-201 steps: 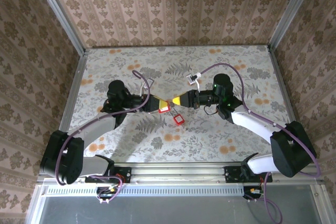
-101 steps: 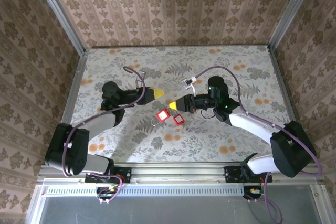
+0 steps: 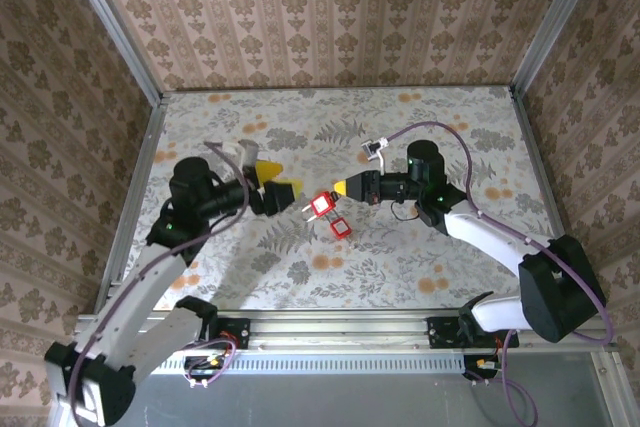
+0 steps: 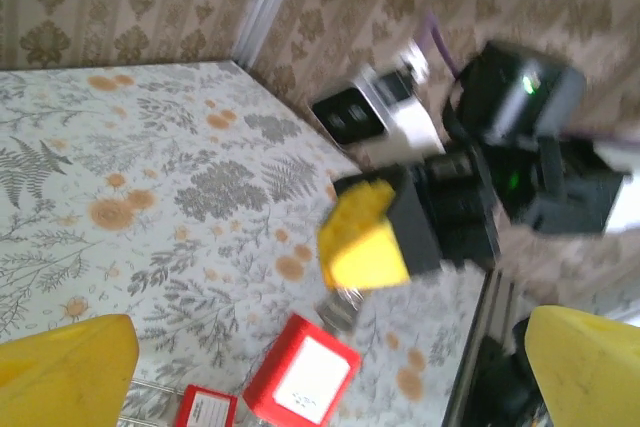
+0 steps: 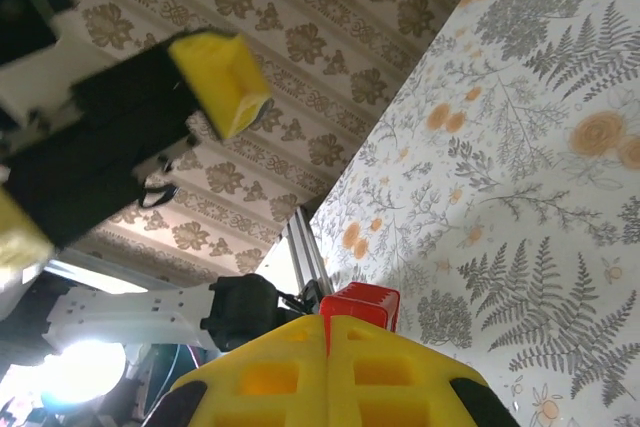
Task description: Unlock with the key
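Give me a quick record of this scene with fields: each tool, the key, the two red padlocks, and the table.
left tool: open, holding nothing, just left of the first padlock
right tool: shut, pinching what looks like the key
key: small metal piece between the right tool's tip and the first padlock; blurred
first padlock: red, at the right tool's tip, between the two tools
second padlock: red, lying on the table, not held
table: floral-patterned surface
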Motion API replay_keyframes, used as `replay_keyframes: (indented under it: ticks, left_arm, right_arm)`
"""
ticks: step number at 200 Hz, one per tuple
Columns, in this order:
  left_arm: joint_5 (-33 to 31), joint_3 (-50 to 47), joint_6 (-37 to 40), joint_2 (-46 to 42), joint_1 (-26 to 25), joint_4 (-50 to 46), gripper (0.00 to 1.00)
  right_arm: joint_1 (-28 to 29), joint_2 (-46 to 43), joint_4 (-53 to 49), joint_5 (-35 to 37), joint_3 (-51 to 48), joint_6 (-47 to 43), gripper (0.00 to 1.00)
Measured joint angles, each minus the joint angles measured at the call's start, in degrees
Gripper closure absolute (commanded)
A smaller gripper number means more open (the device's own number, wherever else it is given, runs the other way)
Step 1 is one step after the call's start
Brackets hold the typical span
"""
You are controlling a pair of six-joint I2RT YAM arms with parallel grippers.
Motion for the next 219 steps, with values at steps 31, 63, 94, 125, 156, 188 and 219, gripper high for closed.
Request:
replay_keyframes:
  ticks: [31,63,94,125,156,188,219]
  left_arm:
    - [-6.56,-2.73,16.2,-1.18,-10.64,-5.75,0.0]
    - [-12.15,-2.23,29.55,2.93,-15.91,-11.58,0.0]
    - [-16.98,-0.04,38.12,7.52,-18.29,-14.91,0.0]
    - [-20.61,0.74,41.94,9.03,-18.75,-14.75,0.0]
    - [-22.97,0.76,42.4,9.51,-19.04,-13.44,0.0]
    - [-24.02,0.76,42.34,9.05,-19.04,-11.08,0.0]
    - [-23.23,0.85,41.66,9.57,-19.04,-10.1,0.05]
  right_arm:
    - [-0.11,-0.07,-0.5,-0.02,0.0,0.0,1.0]
    - [-0.11,-0.26,-0.57,-0.07,0.0,0.0,1.0]
    - [-0.11,-0.63,-0.57,-0.09,0.0,0.02,1.0]
    - [-0.04,-0.9,-0.5,-0.33,-0.02,0.24,1.0]
    - [0.11,-0.96,-0.52,-0.5,-0.02,0.22,1.0]
    - [0.46,-0.96,-0.52,-0.55,-0.02,0.22,1.0]
    - [1.03,-0.96,-0.52,-0.72,-0.02,0.22,1.0]
